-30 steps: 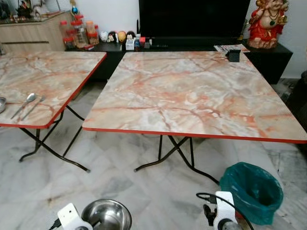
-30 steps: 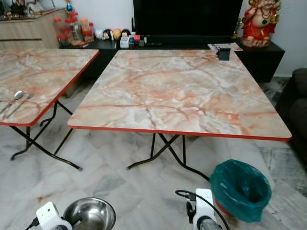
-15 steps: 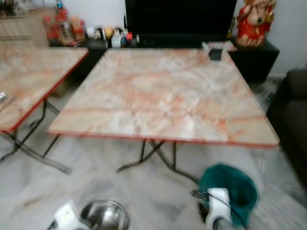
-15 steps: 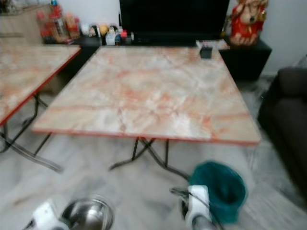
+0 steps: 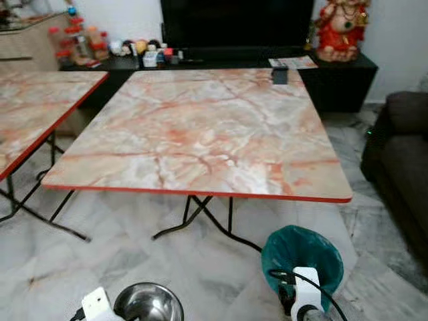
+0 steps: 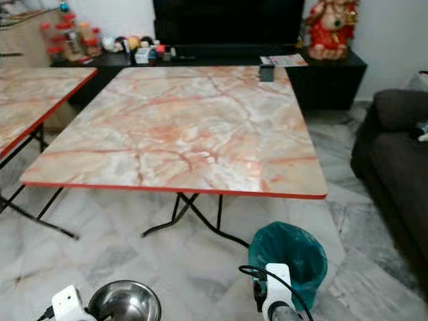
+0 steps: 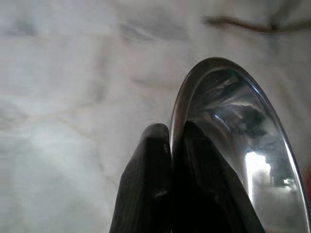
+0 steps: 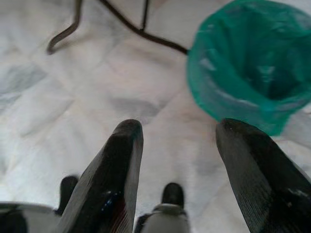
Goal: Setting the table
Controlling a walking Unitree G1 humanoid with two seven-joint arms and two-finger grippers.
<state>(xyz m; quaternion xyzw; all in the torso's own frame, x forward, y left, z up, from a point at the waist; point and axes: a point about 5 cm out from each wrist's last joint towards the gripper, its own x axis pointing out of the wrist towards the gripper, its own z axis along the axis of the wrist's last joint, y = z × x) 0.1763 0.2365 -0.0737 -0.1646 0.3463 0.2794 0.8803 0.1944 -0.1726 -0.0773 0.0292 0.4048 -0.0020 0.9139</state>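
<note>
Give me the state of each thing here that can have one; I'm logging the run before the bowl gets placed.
Steel bowl: empty, upright, rim pinched by the left gripper, held low above the floor.
Left gripper: shut on the bowl's rim.
Right gripper: open, holding nothing, over the floor.
Near table: unfolded, standing, no dishes on it.
Green-lined bin: open-topped, upright, contents unclear.

Both eye views look forward and down from the head at the near edge of the marble-patterned folding table with red rim (image 5: 200, 192). The left wrist view is very near the shiny steel bowl (image 7: 233, 131). The right wrist view faces the floor and shares the green-lined round bin (image 8: 252, 58) with the eye views.
</note>
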